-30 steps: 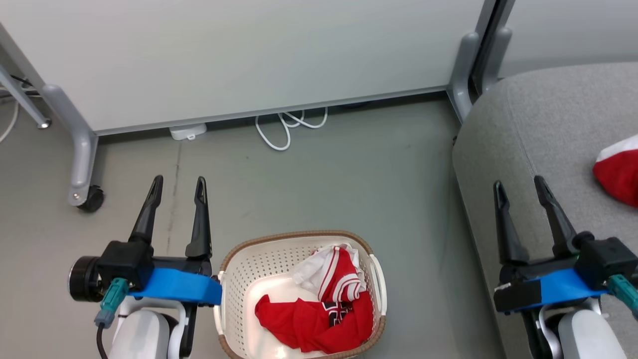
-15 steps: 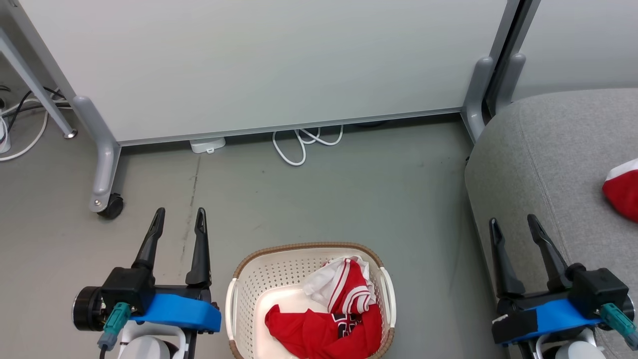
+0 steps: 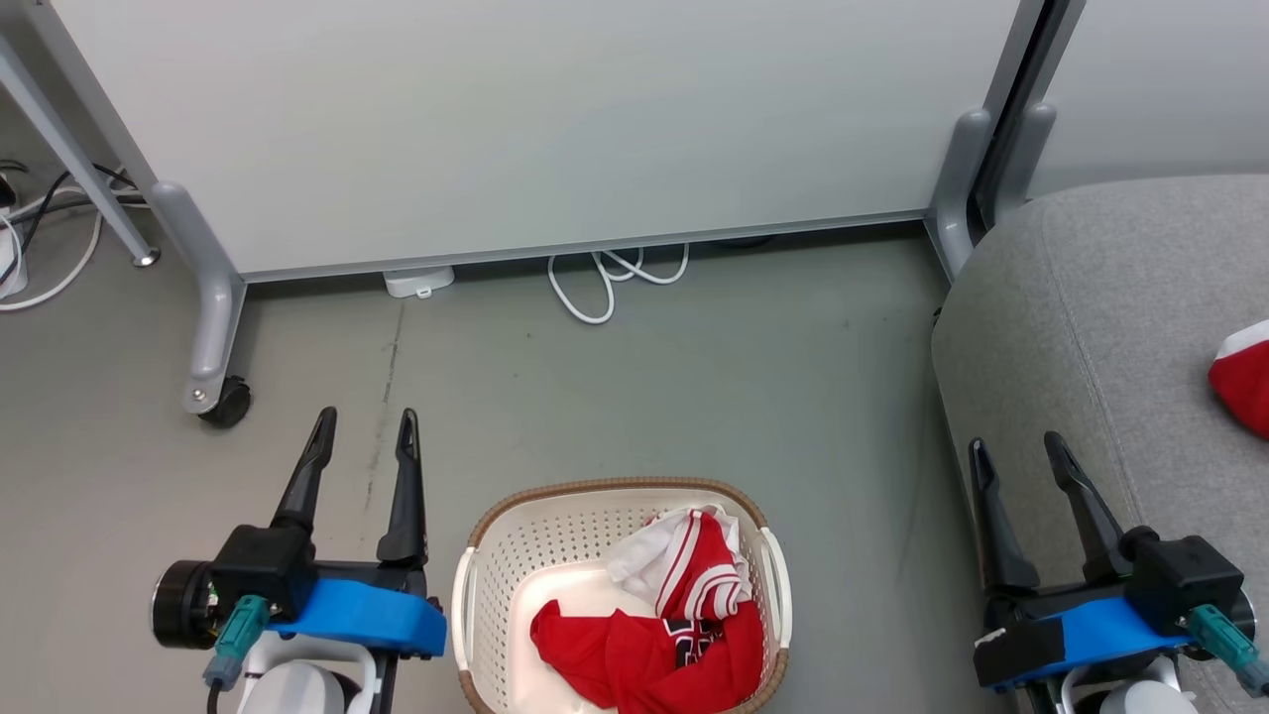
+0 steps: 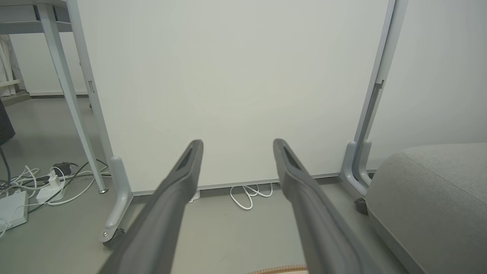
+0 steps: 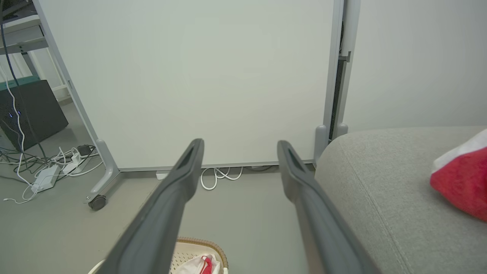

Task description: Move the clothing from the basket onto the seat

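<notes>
Currently 1 basket (image 3: 493, 585) w/ clothing (image 3: 644, 654), 1 garment (image 3: 1244, 382) on seat (image 3: 1091, 297).

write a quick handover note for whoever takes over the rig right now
Left gripper: jaws open, empty, above the floor to the left of the basket.
Right gripper: jaws open, empty, by the left edge of the seat.
Clothing: a red and white heap in the basket, which stands on the floor between the two arms.
Done: one red piece lies on the seat, at the right edge of the head view.
Left: grasp the heap in the basket and carry it to the seat. No grasp has begun.
</notes>
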